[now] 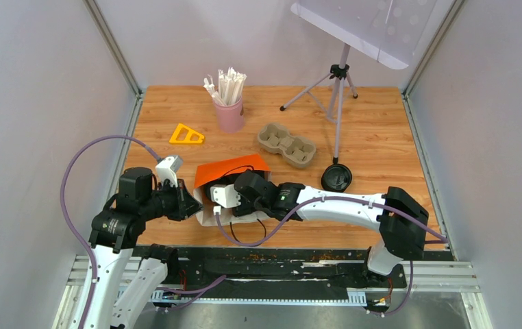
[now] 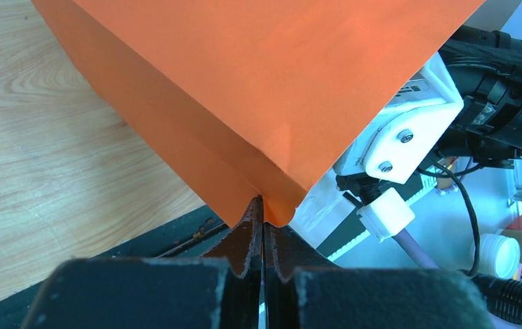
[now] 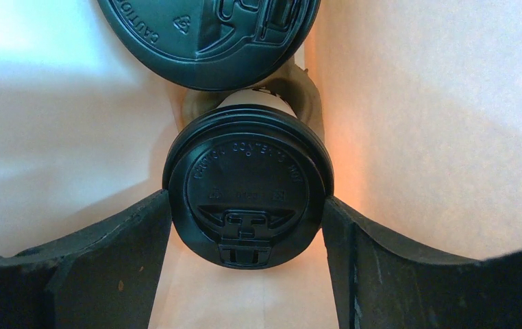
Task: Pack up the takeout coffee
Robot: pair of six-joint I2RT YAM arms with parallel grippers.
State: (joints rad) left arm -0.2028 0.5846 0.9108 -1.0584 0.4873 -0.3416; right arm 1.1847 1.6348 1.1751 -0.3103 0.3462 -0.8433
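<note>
Right wrist view looked down into the bag point(image 3: 436, 116), and both coffees were already inside it. The white cup point(image 3: 248, 185) sat between the right gripper point(image 3: 246, 226) fingers point(image 3: 128, 253), which pressed on either side of its black lid, grasping it. Just above it in the view, nearer the camera, only the lid of the second cup point(image 3: 210, 34) showed. A brown ring hugged the white cup under its lid; what it was I could not tell.

The white cup's long axis ran along the depth of the bag, lid toward the mouth and the camera, base toward the bag's far end. Its sip tab lay on the side nearest the wrist. Whether that axis stood upright over the table could not be told.

In the top view the left gripper point(image 1: 193, 205) was at the bag's left edge. The left wrist view showed its jaws clenched on a folded corner of the orange paper, holding the bag.

By my reading, the packing was nearly done. What was left was to let go of the white cup, draw the right arm out and release the bag.
</note>
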